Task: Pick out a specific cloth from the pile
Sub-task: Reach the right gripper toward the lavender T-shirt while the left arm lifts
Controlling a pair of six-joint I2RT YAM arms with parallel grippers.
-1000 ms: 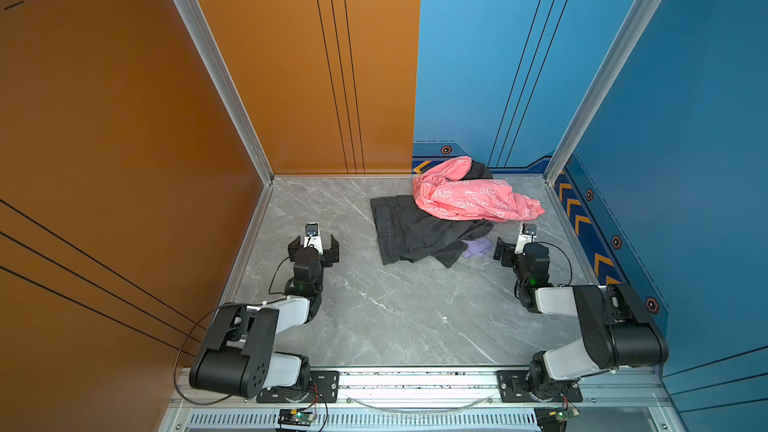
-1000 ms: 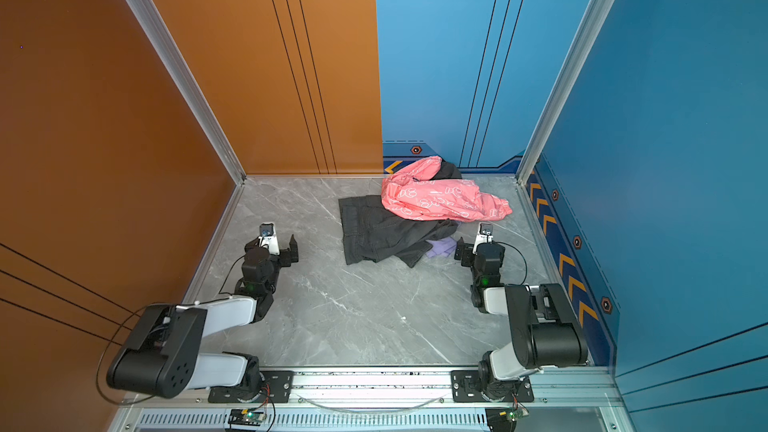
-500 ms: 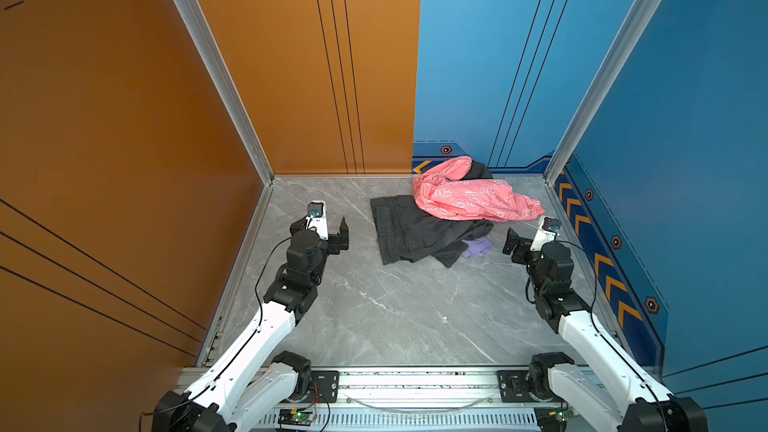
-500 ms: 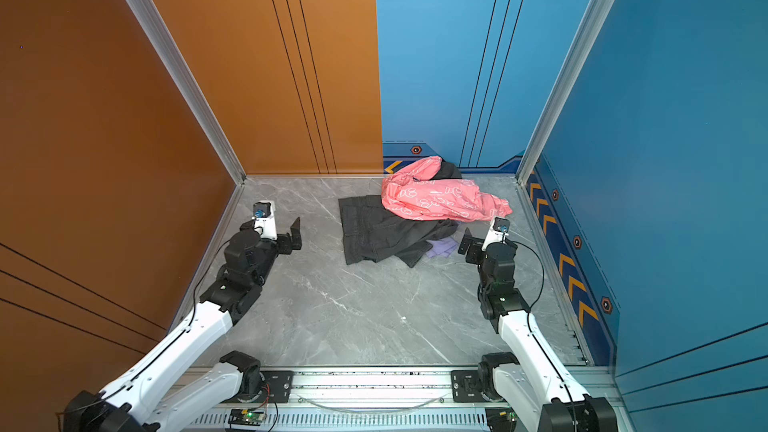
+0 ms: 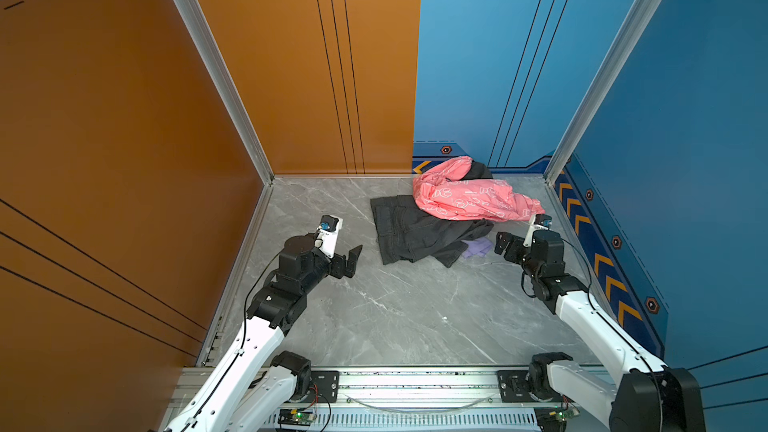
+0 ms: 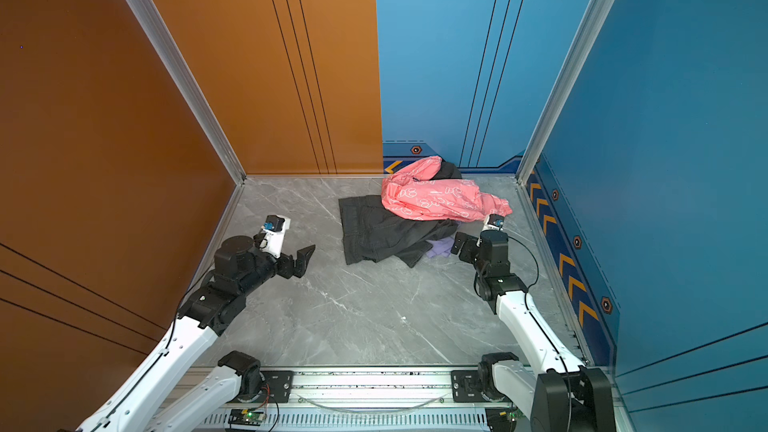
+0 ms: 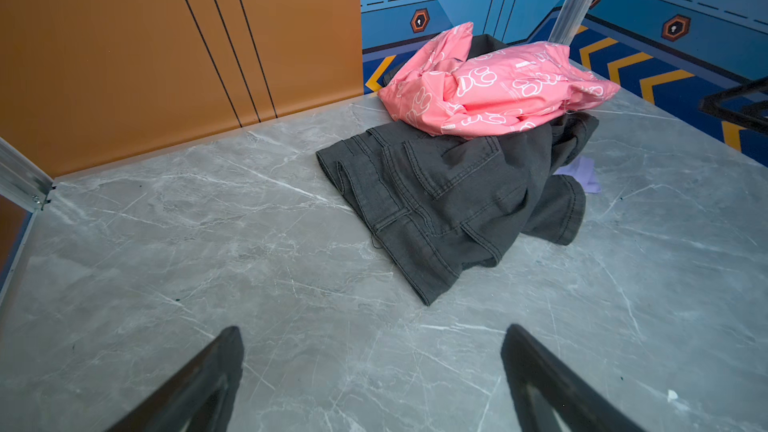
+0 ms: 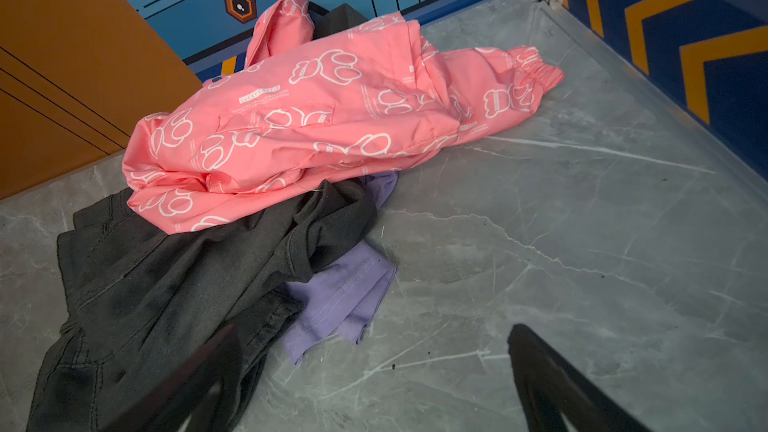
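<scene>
Peeking out from under dark jeans (image 8: 174, 284) at edge of pile (image 5: 436, 218): lavender cloth (image 8: 340, 297), mostly buried. Right gripper (image 5: 503, 241) wide, empty, just beside cloth. Left gripper (image 5: 353, 257) wide, empty, well apart from pile. Risks: pinching jeans hem together with cloth; dragging jeans and pink garment (image 5: 469, 197) along on pull; thin fold slipping free.

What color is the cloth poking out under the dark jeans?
Light purple cloth; best in the right wrist view.

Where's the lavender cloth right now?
In both top views the lavender cloth pokes out on the right from under the dark grey jeans, close to the right gripper.
</scene>
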